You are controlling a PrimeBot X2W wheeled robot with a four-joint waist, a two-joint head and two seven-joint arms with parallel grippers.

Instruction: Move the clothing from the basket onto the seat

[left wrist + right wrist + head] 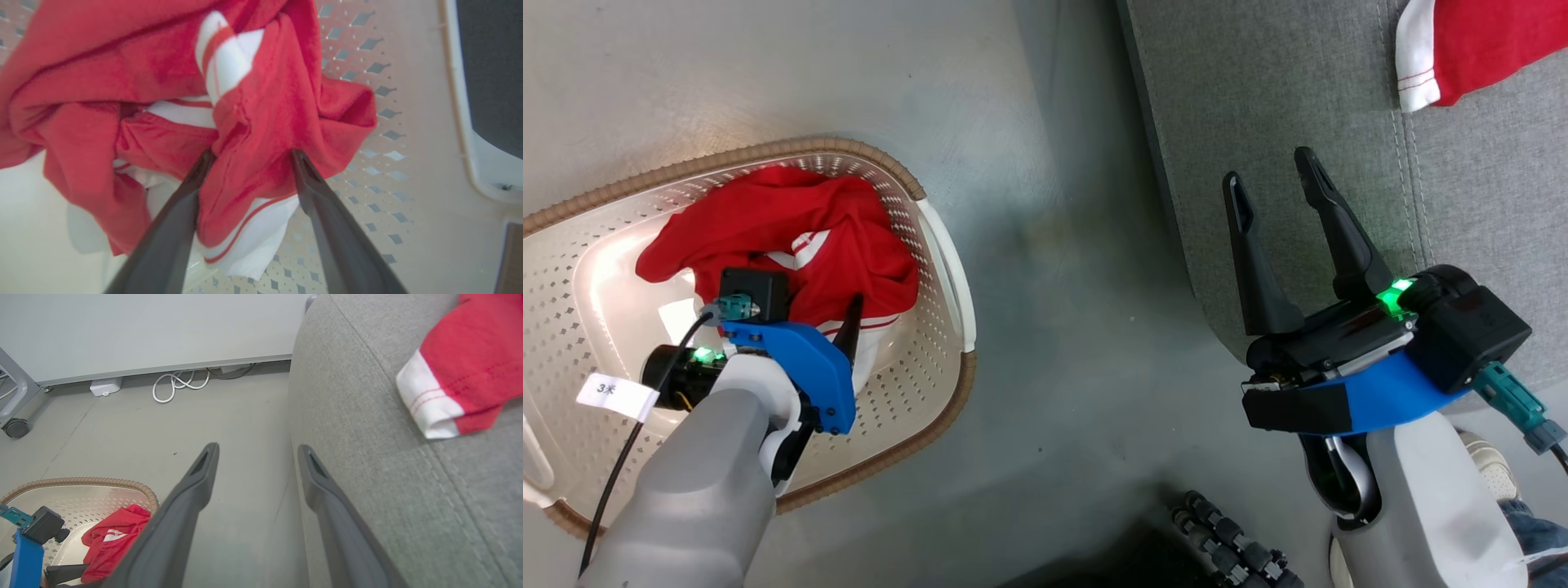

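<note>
seat [1298,122]: grey, red garment [1486,41] lies on it | basket [907,384]: holds second red garment [792,212] (crumpled, white stripe trim) | right wrist view adds white cable [179,381] by the wall | left gripper [252,154]: fingers spread, a fold of the basket garment between them, touching | right gripper [1268,163]: spread wide, grasps nothing, above seat edge

A crumpled red garment [792,233] with white stripe trim lies bunched in the cream perforated basket [907,384], which has a brown woven-look rim and stands on the floor at the left of the head view. A second red garment [1486,41], white-cuffed, lies on the grey fabric seat [1298,106] at the upper right, beside its stitched seam.
</note>
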